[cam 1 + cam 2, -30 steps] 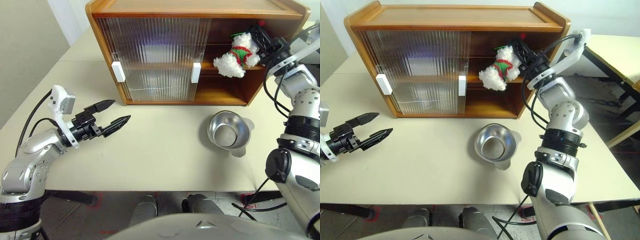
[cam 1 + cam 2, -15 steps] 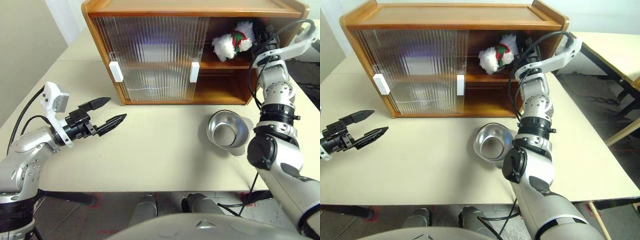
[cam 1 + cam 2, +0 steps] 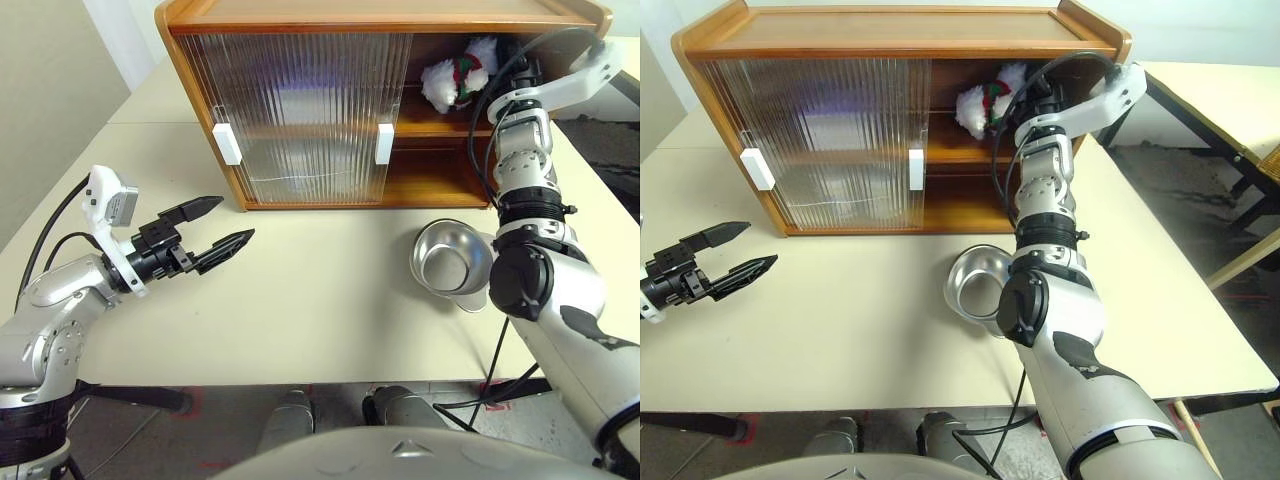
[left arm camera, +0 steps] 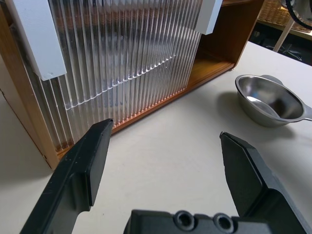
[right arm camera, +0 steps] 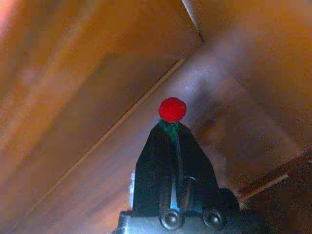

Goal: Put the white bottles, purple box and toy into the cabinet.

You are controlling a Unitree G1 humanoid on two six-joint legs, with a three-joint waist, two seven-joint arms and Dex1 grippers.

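Currently the right gripper, jaws clamped on the toy by its hat, holds it inside the cabinet upper shelf at one o'clock; release is due. Left gripper idles, jaws wide, empty.

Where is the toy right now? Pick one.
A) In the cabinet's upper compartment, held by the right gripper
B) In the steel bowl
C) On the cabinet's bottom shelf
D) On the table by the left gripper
A: the toy sits in the open upper compartment of the cabinet, with the right gripper shut on its hat.
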